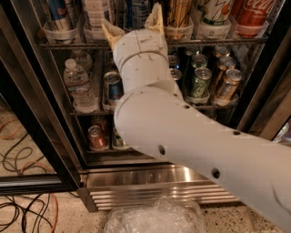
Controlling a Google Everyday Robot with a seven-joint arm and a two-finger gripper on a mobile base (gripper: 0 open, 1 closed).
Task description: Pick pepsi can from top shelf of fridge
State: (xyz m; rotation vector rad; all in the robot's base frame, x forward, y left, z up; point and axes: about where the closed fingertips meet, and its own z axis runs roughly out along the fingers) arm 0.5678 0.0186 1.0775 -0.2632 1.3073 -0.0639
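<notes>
Your robot's white arm extends into the black-framed, glass-doored drinks fridge point(150, 189). Its tan two-finger gripper point(134, 26) is up at the thin wire top shelf point(218, 41), fingers spread well apart. The tall, slim, deep-blue pepsi can point(137, 11) stands on that shelf in the gap between the fingers, just beyond the gripper; whether either finger touches it cannot be told. Well to the gripper's right stands a red cola can point(252, 13). Below it to the left are a clear plastic water bottle point(78, 86) and a short blue silver-lidded can point(112, 88).
</notes>
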